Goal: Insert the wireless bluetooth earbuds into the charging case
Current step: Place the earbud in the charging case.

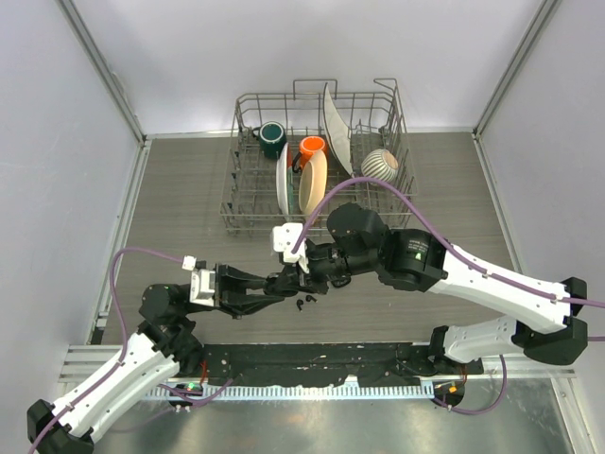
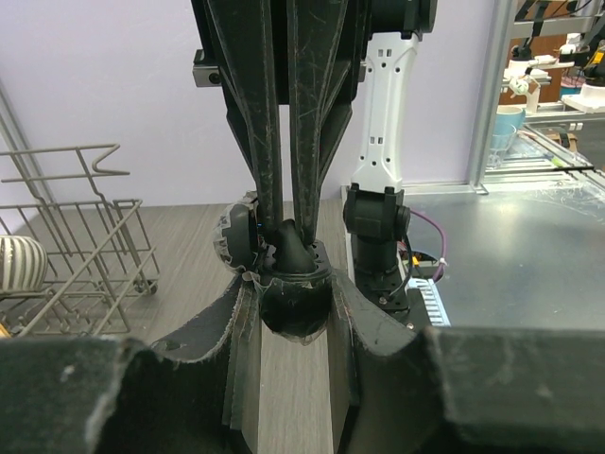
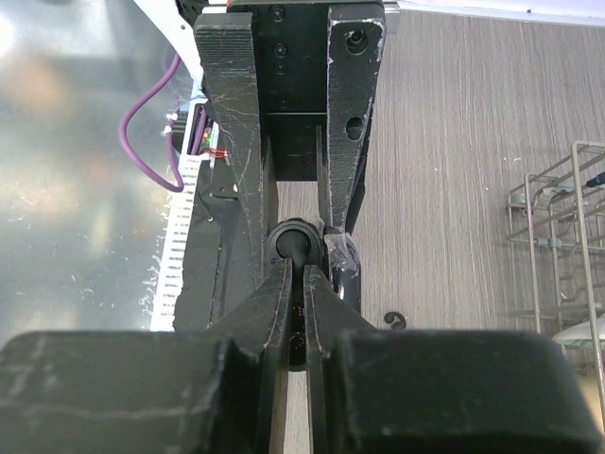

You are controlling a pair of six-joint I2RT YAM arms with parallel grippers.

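Observation:
My left gripper [image 1: 281,285] is shut on the black charging case [image 2: 295,310] and holds it above the wooden table, open side toward the right gripper. My right gripper [image 1: 302,276] is shut on a small black earbud [image 2: 287,240] and presses its tip into the case's top. In the right wrist view the right fingers [image 3: 284,288] stand almost together in front of the case's round opening [image 3: 293,242]. Two more tiny black earbuds [image 1: 304,303] lie on the table just below the grippers. One of them shows in the right wrist view [image 3: 394,322].
A wire dish rack [image 1: 233,202] with mugs, plates and a striped bowl stands at the back of the table. It also shows in the left wrist view [image 2: 90,260]. A black mat [image 1: 312,364] runs along the near edge between the arm bases.

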